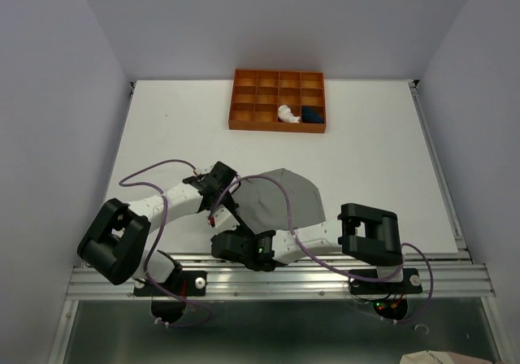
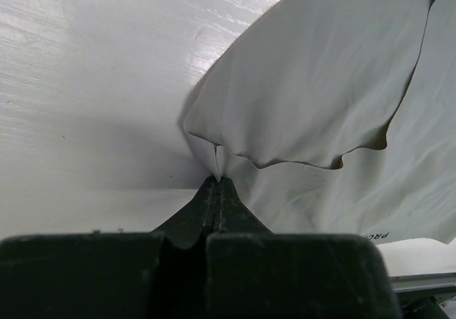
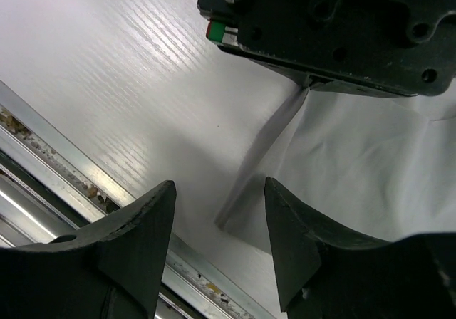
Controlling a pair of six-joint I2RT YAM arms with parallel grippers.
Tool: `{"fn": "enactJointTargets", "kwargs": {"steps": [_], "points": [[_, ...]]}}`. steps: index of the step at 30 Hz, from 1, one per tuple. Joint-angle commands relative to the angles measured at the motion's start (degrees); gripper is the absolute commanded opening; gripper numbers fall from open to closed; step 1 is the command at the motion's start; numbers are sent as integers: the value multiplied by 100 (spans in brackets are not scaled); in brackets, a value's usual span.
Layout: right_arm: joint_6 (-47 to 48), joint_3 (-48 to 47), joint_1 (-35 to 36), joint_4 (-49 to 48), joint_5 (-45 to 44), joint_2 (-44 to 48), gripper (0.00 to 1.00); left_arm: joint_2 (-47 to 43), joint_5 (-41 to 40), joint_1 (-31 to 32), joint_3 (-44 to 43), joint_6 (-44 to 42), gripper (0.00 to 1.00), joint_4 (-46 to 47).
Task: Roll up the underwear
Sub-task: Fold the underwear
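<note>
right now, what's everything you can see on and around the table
tray: 1, orange, far side of table, twelve compartments
pale underwear: 1, pinkish white, bundled in tray's near row, third compartment from left
navy underwear: 1, navy, tray's near-right corner compartment, next to the pale one
grey underwear: 1, grey, spread on table just ahead of the arms, one edge lifted
table: 1, white
rail: 1, silver, along table's near edge
left gripper: 1, black, shut on grey underwear's edge
right gripper: 1, black, open, low by the cloth's near corner
</note>
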State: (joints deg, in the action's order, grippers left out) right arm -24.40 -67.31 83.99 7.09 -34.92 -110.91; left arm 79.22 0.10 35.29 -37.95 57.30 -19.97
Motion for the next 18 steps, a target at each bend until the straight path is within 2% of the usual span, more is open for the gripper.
{"fn": "enactJointTargets", "kwargs": {"steps": [1, 4, 5, 9, 13, 14, 17, 18], "points": [[-170, 121, -5, -68, -165, 237, 56, -21, -36, 40, 16, 9, 0, -78], [-205, 174, -5, 3, -77, 202, 50, 6, -36, 40, 16, 18, 0, -60], [-196, 183, -5, -6, -25, 193, 45, 14, -36, 31, 16, 27, 0, -43], [-170, 200, -5, 3, 3, 123, 40, -3, 157, 39, 16, 18, 0, 10], [-249, 315, -75, 3, 46, 201, 21, -82, 148, 31, -1, -69, 0, 89], [-249, 341, -145, -6, 125, 219, 13, -91, 183, 31, -28, -131, 0, 124], [-276, 412, -198, -6, 117, 324, 1, -205, 201, 66, -124, -342, 0, 212], [-145, 394, -198, -6, 82, 351, 1, -223, 192, 75, -159, -412, 0, 221]]}}
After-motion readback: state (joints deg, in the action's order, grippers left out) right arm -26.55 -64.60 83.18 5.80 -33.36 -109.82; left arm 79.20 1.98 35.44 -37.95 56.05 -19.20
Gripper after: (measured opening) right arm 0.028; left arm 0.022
